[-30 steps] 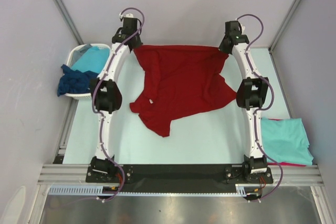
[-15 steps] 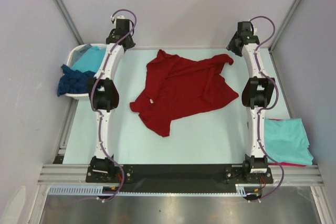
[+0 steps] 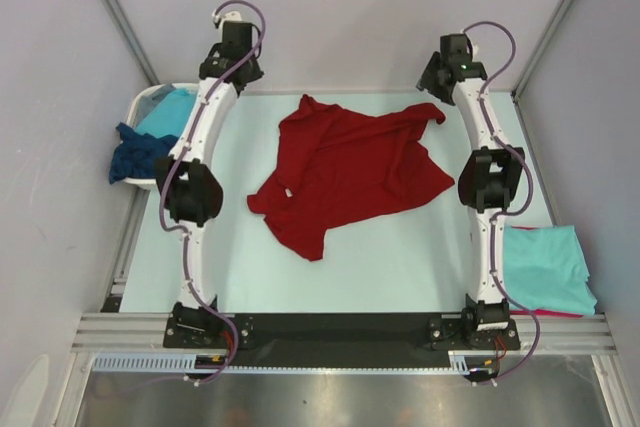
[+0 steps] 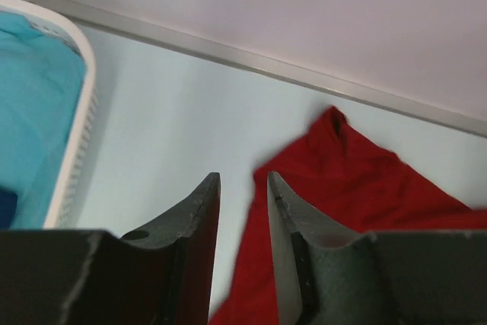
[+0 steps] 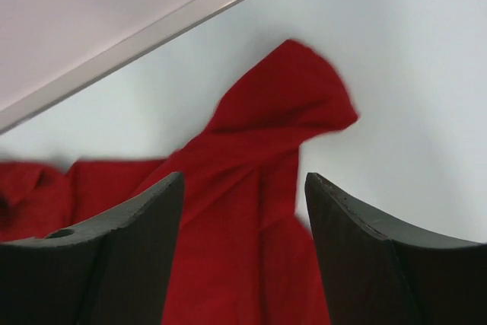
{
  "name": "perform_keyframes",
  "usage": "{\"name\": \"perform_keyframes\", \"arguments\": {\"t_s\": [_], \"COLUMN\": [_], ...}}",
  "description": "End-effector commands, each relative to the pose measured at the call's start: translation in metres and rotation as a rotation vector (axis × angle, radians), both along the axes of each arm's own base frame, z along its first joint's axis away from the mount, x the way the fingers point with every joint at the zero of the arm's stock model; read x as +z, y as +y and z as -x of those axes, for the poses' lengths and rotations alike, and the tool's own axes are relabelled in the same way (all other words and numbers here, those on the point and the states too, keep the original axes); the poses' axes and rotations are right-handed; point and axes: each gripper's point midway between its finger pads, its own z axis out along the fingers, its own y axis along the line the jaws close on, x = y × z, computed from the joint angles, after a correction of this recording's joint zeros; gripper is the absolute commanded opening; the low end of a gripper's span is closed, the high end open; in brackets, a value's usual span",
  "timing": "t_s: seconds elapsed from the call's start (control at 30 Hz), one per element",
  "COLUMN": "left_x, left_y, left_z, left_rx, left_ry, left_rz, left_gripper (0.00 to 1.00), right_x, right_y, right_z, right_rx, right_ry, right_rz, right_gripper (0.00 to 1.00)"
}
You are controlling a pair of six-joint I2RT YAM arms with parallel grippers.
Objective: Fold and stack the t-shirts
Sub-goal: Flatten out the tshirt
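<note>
The dark red t-shirt (image 3: 345, 172) lies loose and crumpled in the middle of the table, its far edge bunched into two points. My left gripper (image 3: 243, 72) hovers above the table just left of the shirt's far left point. In the left wrist view its jaws (image 4: 243, 182) stand a little apart with nothing between them, and the red cloth (image 4: 358, 180) lies below. My right gripper (image 3: 433, 80) hangs over the far right point. The right wrist view shows it (image 5: 243, 180) wide open above the red sleeve (image 5: 266, 142), not touching it.
A white basket (image 3: 143, 105) at the far left holds a turquoise shirt (image 3: 176, 107) and a navy one (image 3: 140, 155) spilling over its rim. A folded turquoise shirt (image 3: 545, 267) lies at the right front on a red one (image 3: 562, 314). Walls close in at the back and sides.
Both grippers were shut on the red shirt's far edge, holding it stretched. They have opened, the edge has dropped and bunched on the table, and both wrists have drawn back.
</note>
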Motion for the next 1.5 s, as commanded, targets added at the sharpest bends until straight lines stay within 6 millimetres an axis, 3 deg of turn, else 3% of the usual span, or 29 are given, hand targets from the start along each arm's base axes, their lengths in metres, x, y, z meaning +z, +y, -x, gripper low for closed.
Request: {"name": "perform_keyframes", "arguments": {"t_s": [0.0, 0.03, 0.07, 0.1, 0.13, 0.17, 0.2, 0.23, 0.33, 0.37, 0.43, 0.47, 0.67, 1.0, 1.17, 1.47], "left_x": [0.080, 0.075, 0.091, 0.060, 0.056, 0.053, 0.037, 0.030, -0.002, -0.018, -0.024, -0.036, -0.057, -0.067, -0.076, -0.081], "left_y": [-0.056, -0.066, -0.067, -0.068, -0.073, -0.076, -0.075, -0.085, -0.101, -0.101, -0.107, -0.106, -0.107, -0.108, -0.112, -0.125], "left_z": [0.059, 0.069, 0.084, 0.094, 0.107, 0.114, 0.134, 0.145, 0.175, 0.184, 0.199, 0.206, 0.222, 0.248, 0.254, 0.258], "left_rx": [-0.100, -0.113, -0.121, -0.119, -0.122, -0.128, -0.139, -0.157, -0.214, -0.216, -0.232, -0.240, -0.262, -0.291, -0.306, -0.338], "left_ry": [-0.125, -0.109, -0.140, -0.071, -0.061, -0.068, -0.037, -0.030, 0.024, 0.059, 0.064, 0.085, 0.129, 0.134, 0.148, 0.162], "left_rz": [0.022, 0.039, 0.058, 0.045, 0.040, 0.044, 0.031, 0.018, -0.002, -0.023, -0.037, -0.045, -0.035, -0.006, 0.002, -0.002], "left_gripper": [0.37, 0.36, 0.36, 0.36, 0.35, 0.35, 0.35, 0.35, 0.35, 0.34, 0.34, 0.34, 0.33, 0.34, 0.34, 0.33], "right_x": [0.106, 0.098, 0.086, 0.084, 0.065, 0.063, 0.062, 0.046, 0.022, 0.006, -0.003, -0.012, -0.039, -0.074, -0.105, -0.122], "right_y": [0.068, 0.065, 0.067, 0.071, 0.065, 0.064, 0.072, 0.065, 0.063, 0.059, 0.054, 0.050, 0.033, 0.011, -0.009, -0.015], "right_z": [0.041, 0.056, 0.066, 0.075, 0.099, 0.109, 0.116, 0.137, 0.158, 0.171, 0.181, 0.190, 0.201, 0.213, 0.227, 0.225], "right_rx": [0.098, 0.085, 0.088, 0.093, 0.083, 0.083, 0.096, 0.089, 0.080, 0.078, 0.068, 0.069, 0.028, -0.061, -0.122, -0.128], "right_ry": [-0.155, -0.119, -0.084, -0.080, -0.022, -0.021, -0.038, 0.005, 0.067, 0.105, 0.119, 0.127, 0.178, 0.277, 0.347, 0.369], "right_rz": [0.077, 0.104, 0.121, 0.133, 0.160, 0.164, 0.171, 0.200, 0.197, 0.205, 0.214, 0.223, 0.212, 0.217, 0.176, 0.176], "right_gripper": [0.70, 0.70, 0.69, 0.69, 0.69, 0.69, 0.69, 0.69, 0.69, 0.69, 0.67, 0.67, 0.66, 0.66, 0.66, 0.65]}}
